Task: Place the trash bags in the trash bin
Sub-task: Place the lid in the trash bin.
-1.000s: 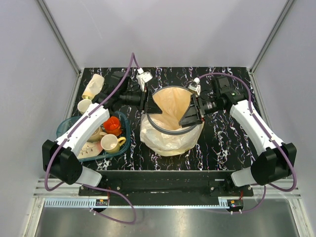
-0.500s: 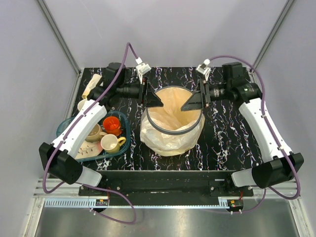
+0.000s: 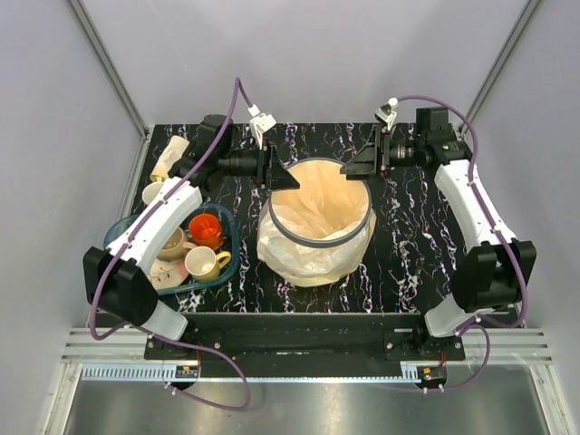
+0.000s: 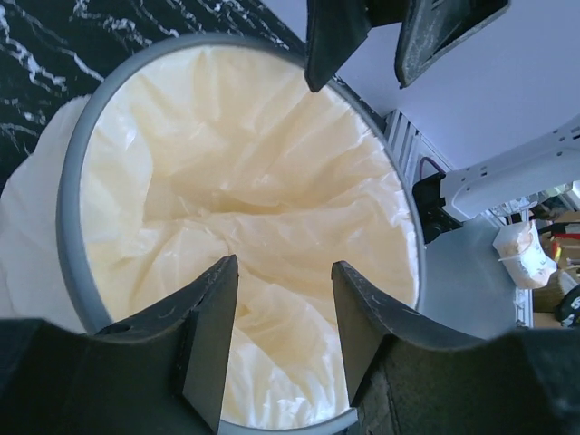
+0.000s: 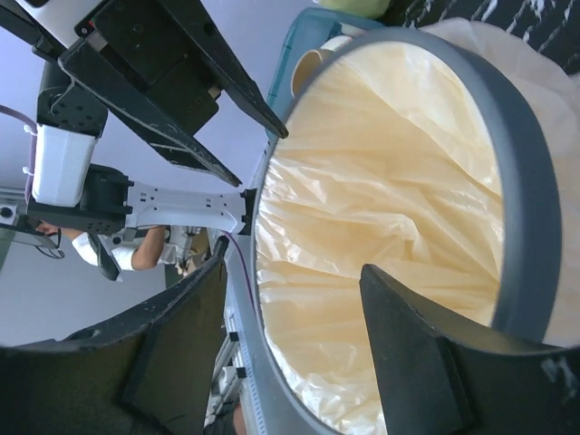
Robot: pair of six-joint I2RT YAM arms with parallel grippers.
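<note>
The trash bin (image 3: pixel 365 232) stands mid-table, a round bucket with a dark grey rim. A trash bag (image 3: pixel 317 201) lines it, and its pale yellowish film spills over the rim and down the outside (image 3: pixel 292 258). My left gripper (image 3: pixel 283 178) hovers open just off the bin's far-left rim with nothing between its fingers. Across the mouth at the far-right rim, my right gripper (image 3: pixel 360 163) is open and empty too. The left wrist view looks down into the lined bin (image 4: pixel 74 181) past that gripper (image 4: pixel 281 294). From the right gripper (image 5: pixel 290 294), the bag (image 5: pixel 381 181) fills the bin.
A teal dish tray (image 3: pixel 226 268) with an orange cup (image 3: pixel 207 228) and yellow mugs (image 3: pixel 201 264) sits left of the bin. A cream bottle (image 3: pixel 169 159) lies at the far left corner. Grey walls close the table on three sides.
Both grippers have pulled back from over the bin's mouth toward its far rim, the right one the farthest. The bag stays in the bin, released.
</note>
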